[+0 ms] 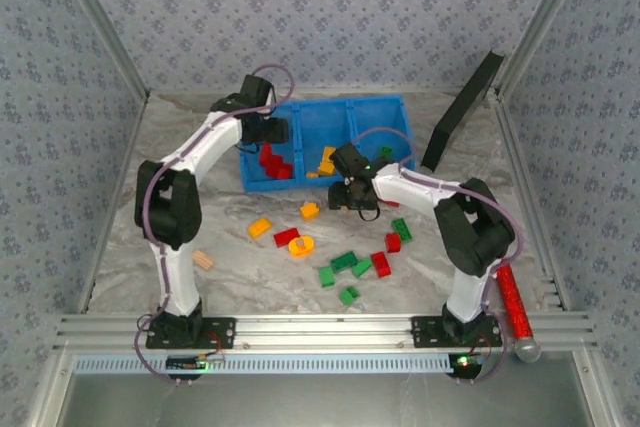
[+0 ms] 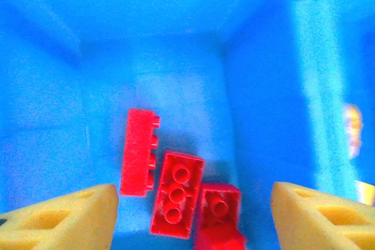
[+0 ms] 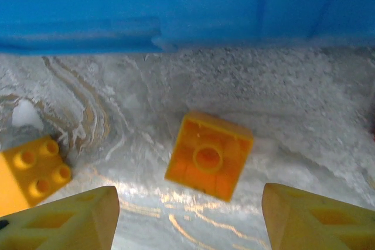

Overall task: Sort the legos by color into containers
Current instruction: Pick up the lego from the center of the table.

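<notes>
My left gripper hangs with its yellow fingers spread wide and empty inside the left compartment of the bright blue plastic three-compartment bin. Below it, four red plastic bricks lie on the floor. My right gripper, also wide and empty, hovers over the marbled table just outside the bin, above two orange-yellow bricks: an upturned hollow brick and a studs-up brick.

top: even, diffuse, soft shadows | my left wrist: bin oversaturated, blurry | my right wrist: table glare, lower centre
</notes>
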Available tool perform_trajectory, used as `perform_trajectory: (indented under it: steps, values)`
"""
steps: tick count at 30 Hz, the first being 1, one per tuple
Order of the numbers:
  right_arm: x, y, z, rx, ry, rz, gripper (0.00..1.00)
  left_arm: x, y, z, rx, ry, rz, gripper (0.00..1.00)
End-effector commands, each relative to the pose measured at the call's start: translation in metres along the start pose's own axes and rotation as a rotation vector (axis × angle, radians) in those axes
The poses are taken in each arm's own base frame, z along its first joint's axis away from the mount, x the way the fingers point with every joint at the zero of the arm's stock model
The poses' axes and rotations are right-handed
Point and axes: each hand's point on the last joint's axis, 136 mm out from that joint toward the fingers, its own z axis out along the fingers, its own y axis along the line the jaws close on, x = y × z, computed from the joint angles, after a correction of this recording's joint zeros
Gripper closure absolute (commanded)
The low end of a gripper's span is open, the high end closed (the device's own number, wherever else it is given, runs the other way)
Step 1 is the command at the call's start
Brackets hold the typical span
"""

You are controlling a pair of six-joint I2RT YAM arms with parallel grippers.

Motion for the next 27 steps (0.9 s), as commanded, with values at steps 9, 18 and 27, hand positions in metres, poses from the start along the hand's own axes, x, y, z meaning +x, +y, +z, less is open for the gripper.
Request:
perform_trajectory:
  steps: [9, 18, 27]
  values:
    - [-0.003, 0.000, 0.024, 0.055, 0.024, -0.019, 0.48, 0.036, -0.017, -0.097, 0.092, -0.026, 0.097, 0.29]
    - [0.008, 0.007, 0.022, 0.059, 0.047, -0.059, 0.72, 0.159, -0.022, -0.102, 0.214, 0.214, 0.232, 0.28]
    - [-0.007, 0.040, -0.059, 0.043, -0.030, -0.199, 0.75, 0.219, -0.024, -0.085, 0.162, 0.313, 0.288, 0.28]
